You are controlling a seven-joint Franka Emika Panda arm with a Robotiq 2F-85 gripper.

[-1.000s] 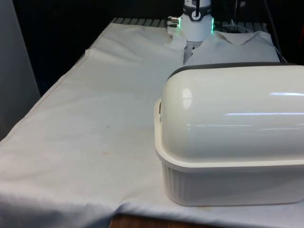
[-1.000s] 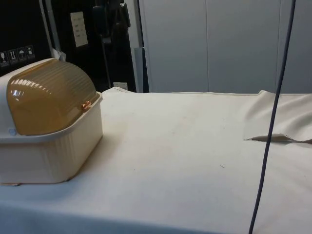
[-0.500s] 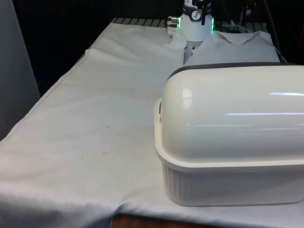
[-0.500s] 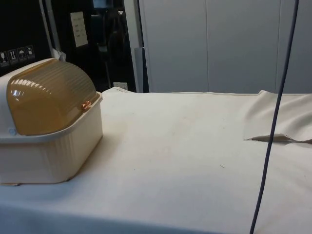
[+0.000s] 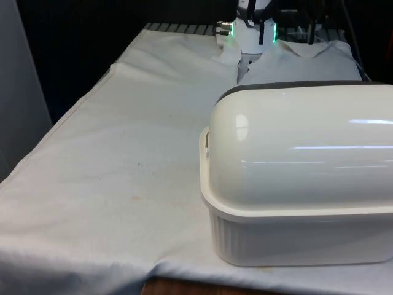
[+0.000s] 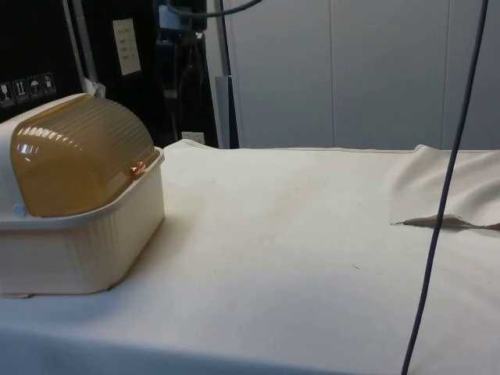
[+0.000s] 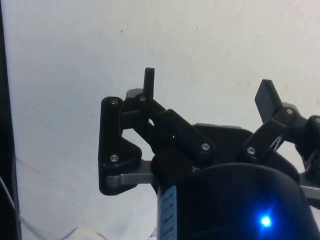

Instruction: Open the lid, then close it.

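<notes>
A cream bread box [image 5: 301, 184] is seen at the near edge of the table [image 5: 123, 153], toward the front view's right corner, with its rounded back turned to the front camera. In the side view the box [image 6: 78, 242] is shown standing on the white cloth [image 6: 312, 258], and its amber, ribbed lid [image 6: 78, 152] is rolled down shut over the ribbed base. A small knob [image 6: 137, 167] is set at the lid's lower edge, just above the rim of the base.

The gripper [image 7: 207, 100] is seen in the wrist view with its two black fingers [image 7: 149, 80] spread well apart and nothing held between them; bare white cloth [image 7: 75, 50] lies beneath it. No contact with the box is made.

At the table's far edge the white arm base [image 5: 249, 27] is seen, with green lights on it. A dark cable [image 6: 441, 211] hangs down in front of the side camera, across the cloth. Folds of the cloth are bunched at the far end of the table, near the base.
</notes>
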